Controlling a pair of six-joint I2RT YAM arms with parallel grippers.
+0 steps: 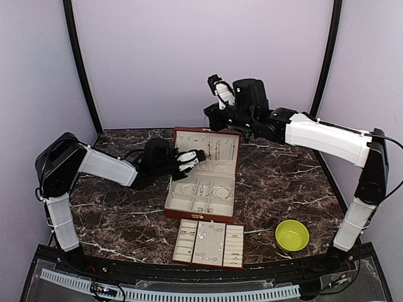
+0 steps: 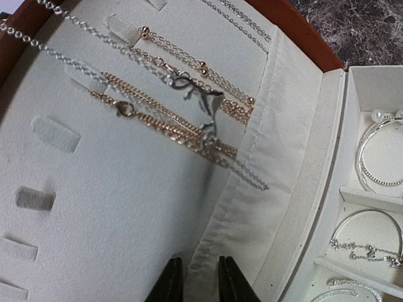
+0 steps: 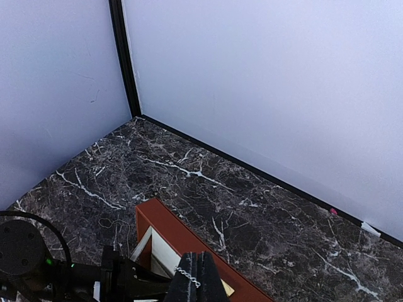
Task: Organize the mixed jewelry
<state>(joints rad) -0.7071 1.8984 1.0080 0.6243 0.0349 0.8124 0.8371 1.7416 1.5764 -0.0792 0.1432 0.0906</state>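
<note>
Seen: mixed jewelry (image 2: 165, 123), fine silver and gold chains lying crossed on the cream lining of the box (image 1: 206, 130) lid; hoops (image 2: 378, 157) sit in the base compartments. Raised above the lid, the right gripper (image 3: 198, 282) is pressed together on 1 thin chain (image 3: 186, 274) (silvery, only a few links show). At the lid's pocket hem, the left gripper (image 2: 199, 281) has its tips narrowly apart; cannot tell whether they pinch fabric. The tray (image 1: 182, 251) lies just in front of the box, with bare marble table (image 1: 119, 214) on both sides. Count: 1 box, 1 tray with 3 columns, 1 bowl (image 1: 292, 234).
</note>
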